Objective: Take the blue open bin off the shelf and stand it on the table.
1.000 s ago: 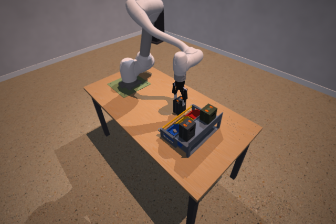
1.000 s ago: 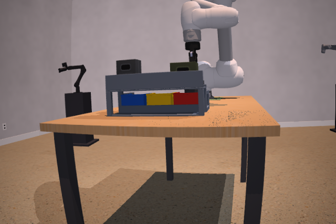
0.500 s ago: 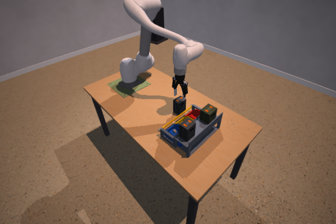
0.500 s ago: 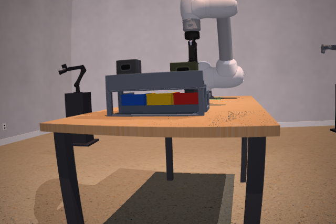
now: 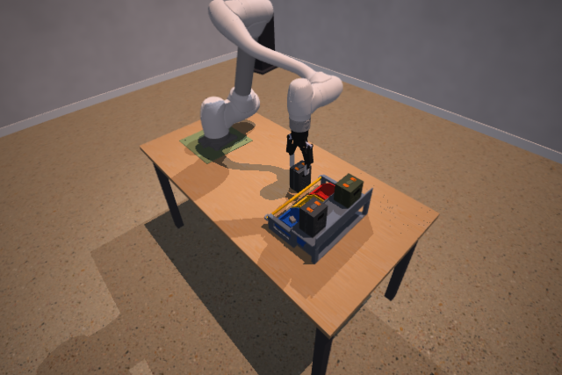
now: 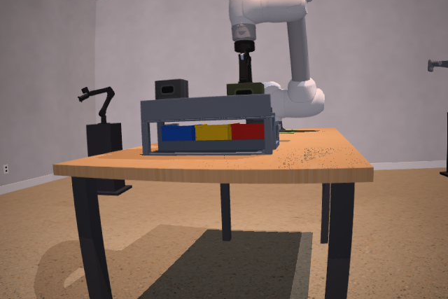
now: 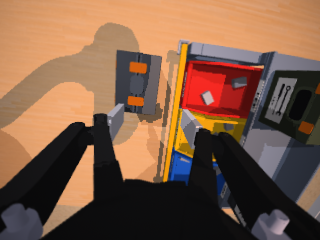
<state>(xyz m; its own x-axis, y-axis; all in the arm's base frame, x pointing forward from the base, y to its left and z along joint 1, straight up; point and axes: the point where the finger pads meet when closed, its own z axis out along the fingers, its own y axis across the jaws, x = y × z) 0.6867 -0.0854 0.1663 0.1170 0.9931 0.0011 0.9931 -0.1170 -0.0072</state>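
Observation:
The blue open bin [image 5: 285,219] sits in the lower level of the grey shelf [image 5: 320,219], at its near end, with a small grey part in it. It also shows in the exterior view [image 6: 177,132] and in the wrist view [image 7: 182,167], partly hidden behind my fingers. My gripper [image 5: 300,155] points down, open and empty, above the shelf's yellow front rail. In the wrist view the gripper [image 7: 152,122] has one finger over the table and one over the yellow bin [image 7: 212,130].
A black case [image 5: 299,176] with orange tabs stands on the table beside the shelf, below my gripper. The red bin [image 5: 323,191] holds grey parts. A black case [image 5: 313,216] and a green case [image 5: 349,189] stand on the shelf's top. The arm's base [image 5: 218,127] is at the far corner.

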